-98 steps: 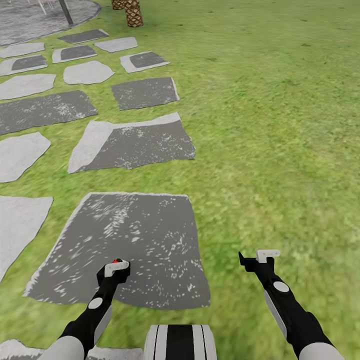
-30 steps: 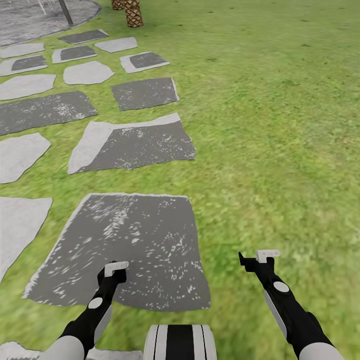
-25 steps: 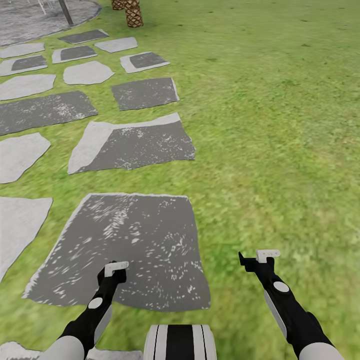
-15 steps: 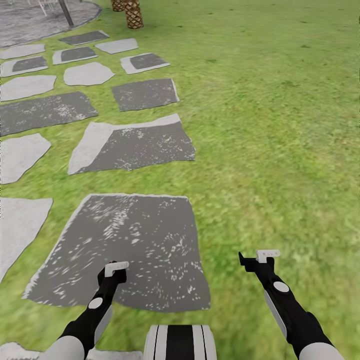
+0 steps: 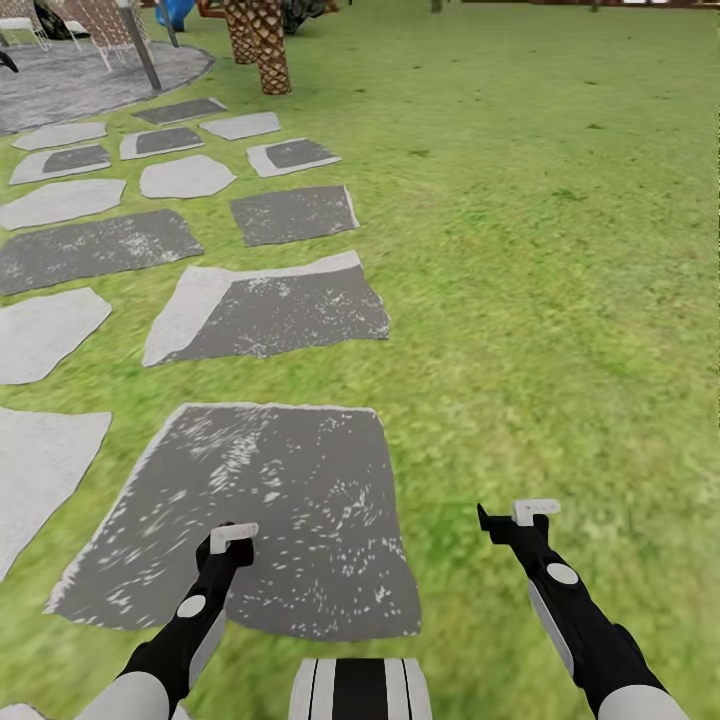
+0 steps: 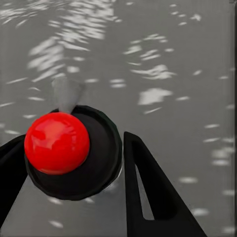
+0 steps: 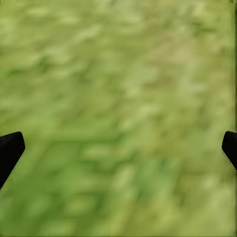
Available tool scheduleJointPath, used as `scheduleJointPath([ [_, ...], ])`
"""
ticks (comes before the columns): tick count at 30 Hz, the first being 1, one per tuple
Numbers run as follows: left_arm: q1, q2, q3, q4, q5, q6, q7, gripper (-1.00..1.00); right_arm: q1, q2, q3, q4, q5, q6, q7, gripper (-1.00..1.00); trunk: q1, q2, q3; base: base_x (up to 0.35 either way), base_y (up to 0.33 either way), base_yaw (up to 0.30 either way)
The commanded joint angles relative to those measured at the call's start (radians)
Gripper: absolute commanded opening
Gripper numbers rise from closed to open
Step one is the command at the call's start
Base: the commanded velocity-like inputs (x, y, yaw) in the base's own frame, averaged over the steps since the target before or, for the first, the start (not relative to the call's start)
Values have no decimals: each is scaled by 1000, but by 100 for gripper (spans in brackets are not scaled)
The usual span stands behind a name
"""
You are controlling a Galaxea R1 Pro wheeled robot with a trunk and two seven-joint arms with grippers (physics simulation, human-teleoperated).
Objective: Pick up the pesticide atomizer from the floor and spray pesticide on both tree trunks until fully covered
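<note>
Holding the pesticide atomizer (image 6: 74, 153) in the left hand (image 6: 69, 163), over a grey stone slab (image 5: 270, 500) in the grass (image 5: 550, 250).

Its red cap and black collar sit between the black fingers (image 6: 148, 187); it looks rigid, light and smooth, best gripped below the collar. The right hand (image 5: 515, 518) is spread wide and empty over the lawn.

Both arms fwd & low: left gripper (image 5: 228, 541) clamped on sth red-topped, right gripper (image 7: 118, 148) fingers wide apart.
</note>
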Motion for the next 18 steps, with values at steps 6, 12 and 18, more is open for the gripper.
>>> scheduleJointPath([
  [6,-1,-1,-1,0,-1,6,-2,-100,0,0,1,-1,1,0,0,100,-3,1,23,0,0,0],
  [12,-3,-13,-9,-9,-2,20,-4,-100,0,0,2,-4,1,1,-1,100,-5,3,47,0,0,0],
  [18,-3,-14,-9,-14,0,68,-2,-100,0,0,2,-4,0,0,-1,100,-8,4,70,0,0,0],
])
